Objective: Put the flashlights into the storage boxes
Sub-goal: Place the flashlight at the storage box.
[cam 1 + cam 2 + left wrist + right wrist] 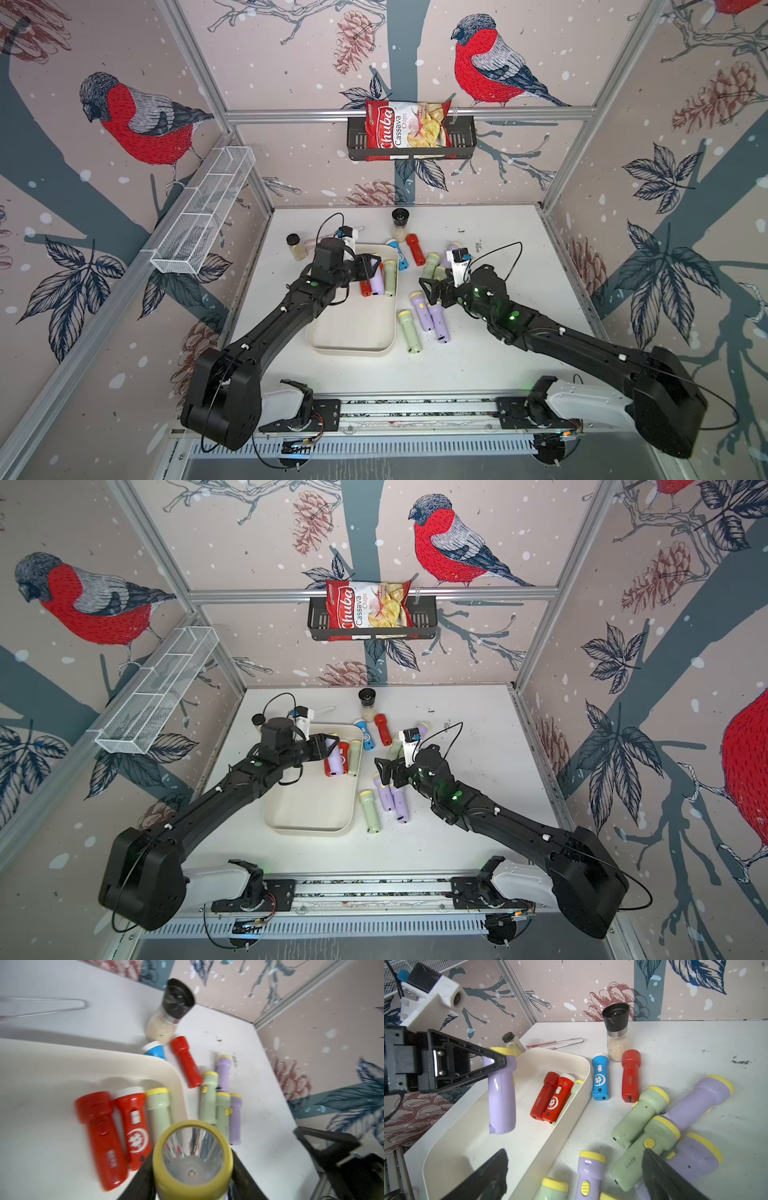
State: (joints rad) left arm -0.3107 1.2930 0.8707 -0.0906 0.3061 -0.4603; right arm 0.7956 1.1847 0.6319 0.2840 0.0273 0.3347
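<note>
The cream-white storage box lies at the table's middle left. In it lie two red flashlights and a pale green one. My left gripper hangs over the box, shut on a lilac flashlight with a yellow head. My right gripper is open and holds nothing. It hovers over loose lilac and green flashlights right of the box. A blue flashlight and a red one lie right of the box, by its back right corner.
A black-capped grinder jar stands at the back beside the blue and red flashlights. A small jar and metal tongs lie behind the box. A wire rack hangs on the left wall. On the back wall is a black basket with a chips bag.
</note>
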